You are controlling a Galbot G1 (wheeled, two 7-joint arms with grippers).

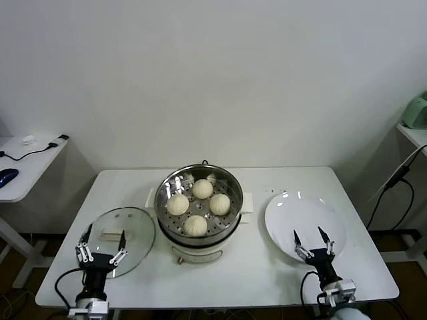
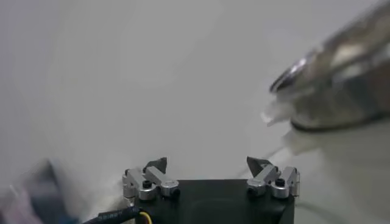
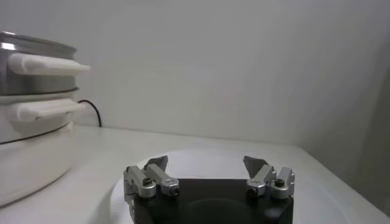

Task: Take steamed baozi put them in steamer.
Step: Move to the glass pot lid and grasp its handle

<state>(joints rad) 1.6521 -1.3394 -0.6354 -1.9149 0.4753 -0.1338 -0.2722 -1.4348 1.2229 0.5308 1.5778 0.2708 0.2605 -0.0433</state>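
All four steamed baozi point(image 1: 198, 205) sit inside the steamer point(image 1: 230, 223), the plate point(image 1: 280, 213) bare, so loading looks finished; left gripper point(image 1: 101, 247) over the glass lid point(image 1: 137, 227) and right gripper point(image 1: 313, 242) both spread wide, holding nothing

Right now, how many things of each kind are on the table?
Baozi: 4, all inside the steamer
Steamer: 1
Glass lid: 1
White plate: 1
Total: 7
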